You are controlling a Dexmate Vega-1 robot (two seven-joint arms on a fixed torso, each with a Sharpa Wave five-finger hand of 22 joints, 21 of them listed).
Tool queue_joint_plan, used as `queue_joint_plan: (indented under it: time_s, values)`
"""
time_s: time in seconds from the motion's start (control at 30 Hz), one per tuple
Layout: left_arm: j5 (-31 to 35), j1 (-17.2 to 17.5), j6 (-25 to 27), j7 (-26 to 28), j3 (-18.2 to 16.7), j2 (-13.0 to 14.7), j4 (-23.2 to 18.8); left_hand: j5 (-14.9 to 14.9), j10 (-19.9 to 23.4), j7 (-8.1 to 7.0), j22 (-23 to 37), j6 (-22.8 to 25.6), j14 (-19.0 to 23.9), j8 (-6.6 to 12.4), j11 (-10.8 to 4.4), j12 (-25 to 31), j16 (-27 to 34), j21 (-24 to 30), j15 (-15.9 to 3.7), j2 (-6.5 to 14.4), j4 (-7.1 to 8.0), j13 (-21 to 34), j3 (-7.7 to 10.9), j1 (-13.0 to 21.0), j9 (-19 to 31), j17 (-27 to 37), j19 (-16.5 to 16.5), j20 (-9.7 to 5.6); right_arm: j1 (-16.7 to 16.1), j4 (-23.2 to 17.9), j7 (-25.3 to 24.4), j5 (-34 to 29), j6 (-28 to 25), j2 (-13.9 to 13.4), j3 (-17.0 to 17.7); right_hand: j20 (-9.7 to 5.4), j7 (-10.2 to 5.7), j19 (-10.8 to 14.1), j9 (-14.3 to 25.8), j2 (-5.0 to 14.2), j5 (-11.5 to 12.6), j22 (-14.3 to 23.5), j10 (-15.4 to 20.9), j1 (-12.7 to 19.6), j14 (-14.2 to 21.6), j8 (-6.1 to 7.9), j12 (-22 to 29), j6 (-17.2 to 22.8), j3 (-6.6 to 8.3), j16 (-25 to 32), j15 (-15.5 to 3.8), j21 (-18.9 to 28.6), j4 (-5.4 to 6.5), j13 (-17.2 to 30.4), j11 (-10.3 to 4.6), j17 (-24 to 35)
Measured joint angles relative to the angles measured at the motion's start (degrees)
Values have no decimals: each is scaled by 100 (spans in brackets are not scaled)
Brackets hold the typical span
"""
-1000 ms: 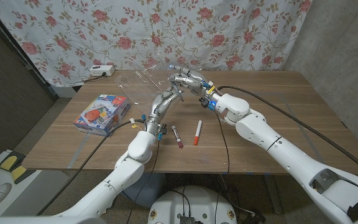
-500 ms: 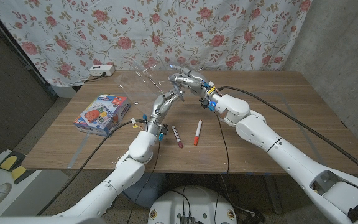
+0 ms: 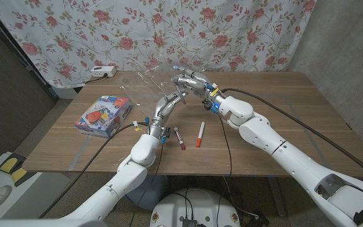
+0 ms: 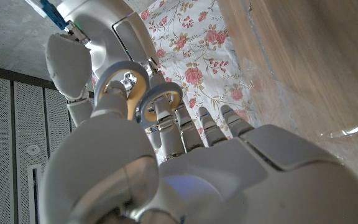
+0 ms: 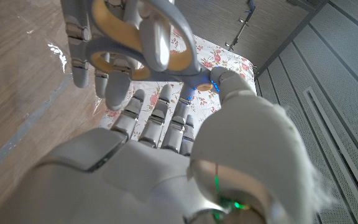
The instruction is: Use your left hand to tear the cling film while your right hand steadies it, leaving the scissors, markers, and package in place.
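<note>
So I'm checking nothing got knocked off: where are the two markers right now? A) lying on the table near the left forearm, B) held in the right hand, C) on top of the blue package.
A: both markers lie on the wooden table beside the left forearm, apart from the blue package.

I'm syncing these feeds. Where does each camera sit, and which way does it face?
Head view: on the robot's head, looking down at the table; both arms enter from bottom corners, left hand and right hand meeting.
Left wrist view: on the left wrist, looking along its hand's palm toward the scissors handles.
Right wrist view: on the right wrist, looking past its hand at the left hand.
Shared: both wrist views show the scissors handles.
</note>
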Motion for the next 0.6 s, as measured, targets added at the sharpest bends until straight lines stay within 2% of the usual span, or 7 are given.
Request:
queue_joint_plan:
  time_s: [0.13,0.23,0.33,0.53,0.6]
  values:
    - [11,13,-27,12,-5,-5,-9,0,259,-1,0,61,251,47,-31,84,90,3,-81,0,0,57,0,0,22,28,126,13,-6,-2,-9,-3,0,-3,0,0,-30,0,0,6,-1,0,0,24,0,0,-1,31,0,0,0,0,0,0,0,0]
    - [19,19,-35,27,-6,-14,-12,0,453,-1,0,184,459,61,16,133,138,49,-144,0,0,105,0,0,27,28,264,39,-13,-11,-20,-4,0,-5,0,0,-30,0,0,8,-2,0,0,65,0,0,-1,31,0,0,0,0,0,1,0,0]
    - [26,23,-39,37,-10,-23,-13,0,698,-59,25,270,701,120,-3,203,222,72,-250,0,0,161,0,0,52,50,370,59,-22,-18,-29,-5,0,-6,0,0,-30,0,0,6,-4,0,0,69,0,0,-1,31,-1,0,0,0,0,9,0,0]
    - [58,36,-45,100,-17,-49,-20,0,997,-186,53,453,1047,305,-52,305,409,86,-344,36,24,289,-25,38,169,144,459,151,-37,-31,-37,0,1,-7,1,21,-30,-20,0,6,-6,1,0,69,0,0,-2,31,-5,0,0,0,5,10,0,-1]
    - [68,41,-46,123,-20,-61,-23,-1,1097,-190,55,559,1129,404,-12,355,480,86,-370,46,23,356,-25,76,237,194,490,181,-41,-33,-39,3,2,-7,2,21,-30,-20,0,13,-7,1,0,76,0,0,-3,31,-8,0,0,0,8,10,0,-1]
